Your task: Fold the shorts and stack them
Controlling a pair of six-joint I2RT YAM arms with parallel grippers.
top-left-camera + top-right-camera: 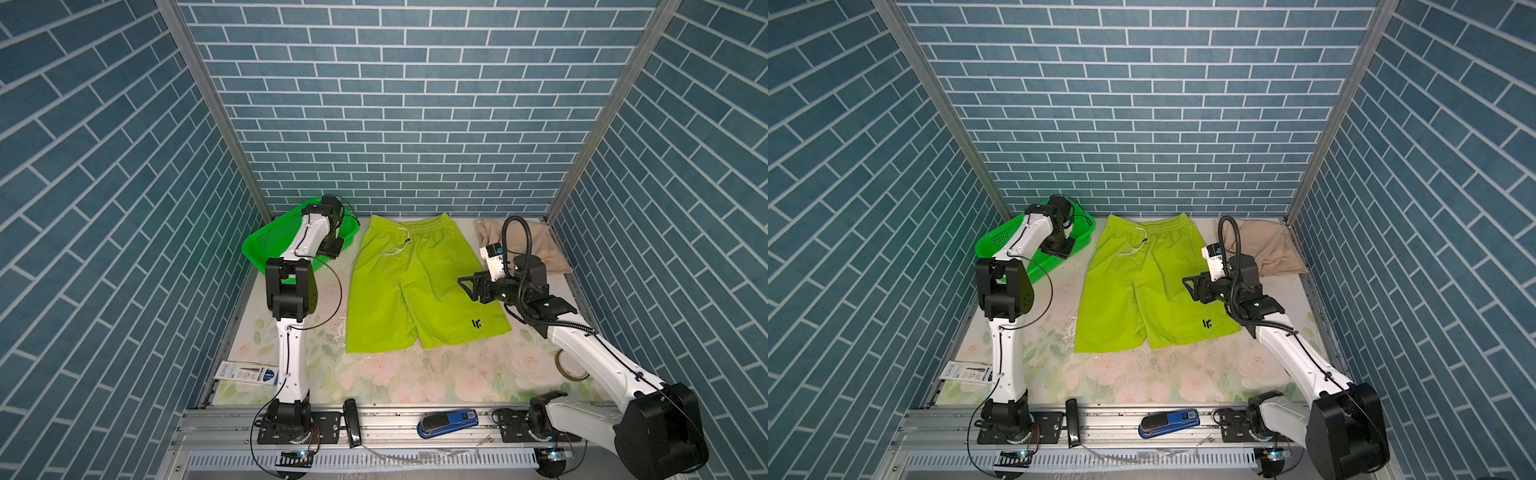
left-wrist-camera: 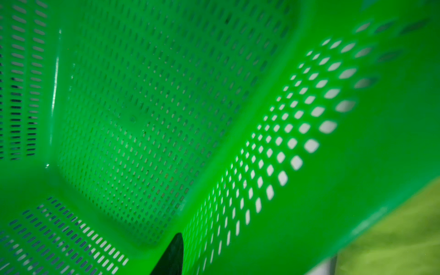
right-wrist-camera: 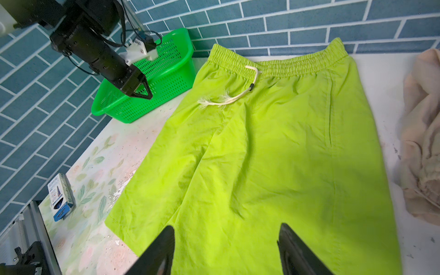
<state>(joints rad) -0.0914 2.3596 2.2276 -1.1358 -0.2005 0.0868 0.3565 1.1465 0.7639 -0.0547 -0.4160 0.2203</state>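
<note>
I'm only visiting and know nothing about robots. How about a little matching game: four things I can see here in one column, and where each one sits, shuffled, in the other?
Things
1. lime green shorts
2. beige shorts
3. green basket
4. blue stapler

Places
A. on the metal rail at the near edge
B. in the far left corner
C. spread flat in the middle of the table
D. bunched up in the far right corner

Pairs: 1-C, 2-D, 3-B, 4-A

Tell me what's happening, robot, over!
Left gripper part open at green basket wall. Right gripper open above lime green shorts, flat, unfolded. Beige shorts bunched back right. Nothing blocking.
</note>
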